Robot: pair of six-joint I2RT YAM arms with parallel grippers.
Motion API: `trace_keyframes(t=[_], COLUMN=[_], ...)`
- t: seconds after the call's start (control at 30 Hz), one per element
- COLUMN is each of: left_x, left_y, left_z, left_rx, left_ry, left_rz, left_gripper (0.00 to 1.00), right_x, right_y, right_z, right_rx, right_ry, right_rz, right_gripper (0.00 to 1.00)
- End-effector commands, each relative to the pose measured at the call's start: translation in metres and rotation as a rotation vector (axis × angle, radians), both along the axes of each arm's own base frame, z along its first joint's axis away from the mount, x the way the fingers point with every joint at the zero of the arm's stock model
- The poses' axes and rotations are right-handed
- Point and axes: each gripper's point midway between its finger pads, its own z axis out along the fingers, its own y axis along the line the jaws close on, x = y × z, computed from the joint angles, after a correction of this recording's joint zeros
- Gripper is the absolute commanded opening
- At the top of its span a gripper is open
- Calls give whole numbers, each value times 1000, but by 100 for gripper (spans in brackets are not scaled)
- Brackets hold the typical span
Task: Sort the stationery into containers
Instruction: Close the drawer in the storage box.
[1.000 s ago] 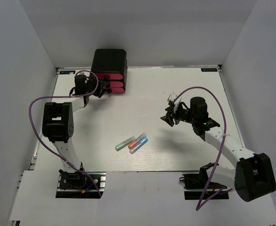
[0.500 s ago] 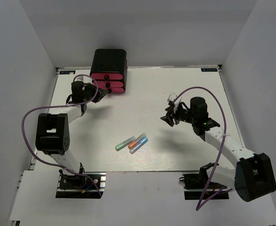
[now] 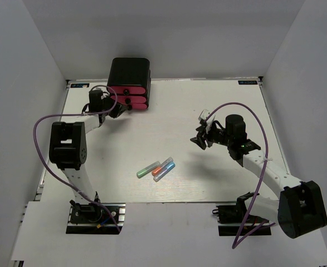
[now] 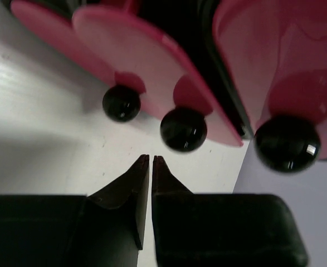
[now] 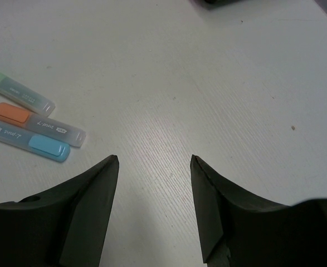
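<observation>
The left gripper (image 4: pixel 151 161) had swung back toward the glossy black rounded box (image 3: pixel 130 71) after drifting leftward half a second before, so opening a drawer seemed the step in hand. Its fingers were pressed together on nothing, tips just short of the middle black round knob (image 4: pixel 183 129) of the pink-red drawers (image 4: pixel 135 61). The right gripper (image 5: pixel 154 161) hung spread wide above the white table (image 5: pixel 208 72), with the translucent green, orange and blue capsules (image 5: pixel 38 123) lying apart from its tips, ungrasped

Left hand (image 4: pixel 151 162) reaches far forward, fingers pressed together; right hand (image 5: pixel 154 162) hovers, fingers spread.
</observation>
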Motion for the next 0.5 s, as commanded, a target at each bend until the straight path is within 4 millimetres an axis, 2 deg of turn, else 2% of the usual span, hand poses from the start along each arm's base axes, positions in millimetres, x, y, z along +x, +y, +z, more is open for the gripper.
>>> trace_keyframes(t=[0.0, 0.07, 0.2, 0.33, 0.47], left_x=[17, 25, 30, 29, 18], left_y=[2, 1, 1, 1, -2], left_z=[4, 9, 11, 9, 5], left_rx=[15, 14, 6, 6, -7], left_ry=[2, -14, -18, -19, -36], left_rz=[12, 12, 17, 17, -3], left_gripper=[20, 20, 35, 37, 35], right_x=[1, 2, 1, 1, 2], right_y=[-1, -2, -3, -3, -4], right_z=[4, 4, 3, 1, 1], right_rx=[6, 5, 5, 3, 4], right_ry=[-23, -23, -25, -21, -23], right_rz=[-1, -5, -9, -9, -11], right_gripper=[61, 61, 61, 61, 61])
